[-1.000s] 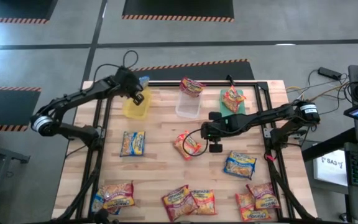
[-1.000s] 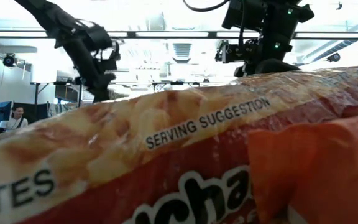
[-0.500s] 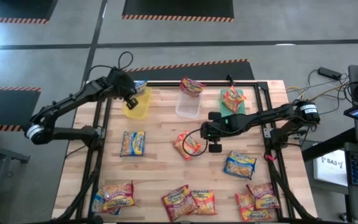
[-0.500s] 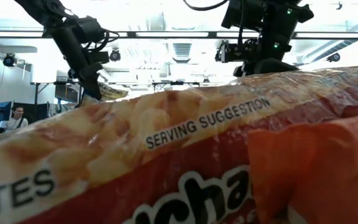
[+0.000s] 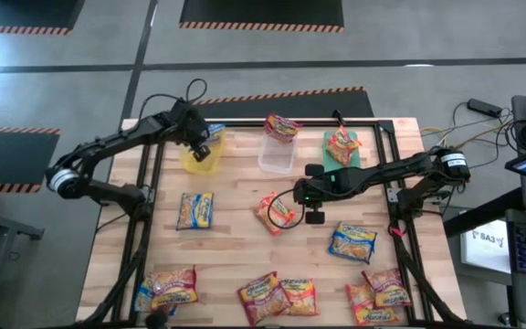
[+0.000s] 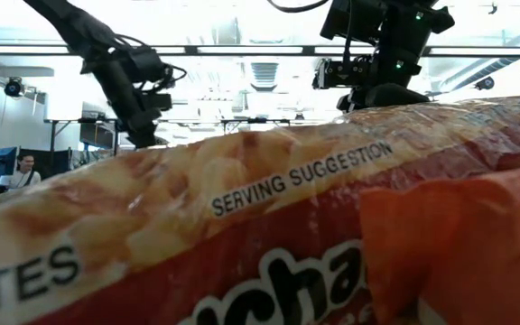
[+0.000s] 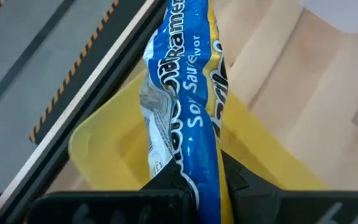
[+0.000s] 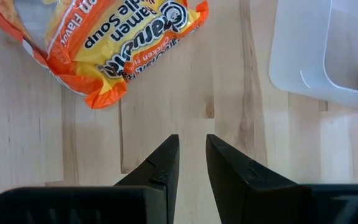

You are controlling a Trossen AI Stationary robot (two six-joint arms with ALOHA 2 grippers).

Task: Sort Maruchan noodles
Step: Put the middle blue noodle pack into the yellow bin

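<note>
My left gripper (image 5: pixel 201 139) is at the table's far left, over the yellow bin (image 5: pixel 201 157), shut on a blue-and-yellow noodle packet (image 7: pixel 185 106). My right gripper (image 5: pixel 305 187) hovers mid-table, its fingers (image 8: pixel 166 165) a narrow gap apart with bare wood between them. An orange packet (image 5: pixel 277 212) lies flat on the table just beyond it. More packets lie flat on the wood: a blue-and-yellow one (image 5: pixel 194 210) at the left, another (image 5: pixel 352 242) at the right, and several along the near edge (image 5: pixel 277 297). My left gripper pinches the blue-and-yellow packet near one end (image 7: pixel 194 171) between its two fingers. The fingers slant down from the near left. The packet stands edge-on and reaches out past the fingertips over the yellow bin's hollow (image 7: pixel 114 152). I cannot tell whether it touches the bin.
A clear bin (image 5: pixel 277 155) with a red packet (image 5: pixel 281 128) and a green bin (image 5: pixel 345 151) with an orange packet stand in the far row. Black frame rails run along the table's left and right sides. A packet (image 6: pixel 260 235) close to the low camera fills that view.
My left gripper swung a little toward the table's far left edge with the blue-and-yellow packet, then came back over the yellow bin, rolling slightly. The packet has stayed in its hold.
</note>
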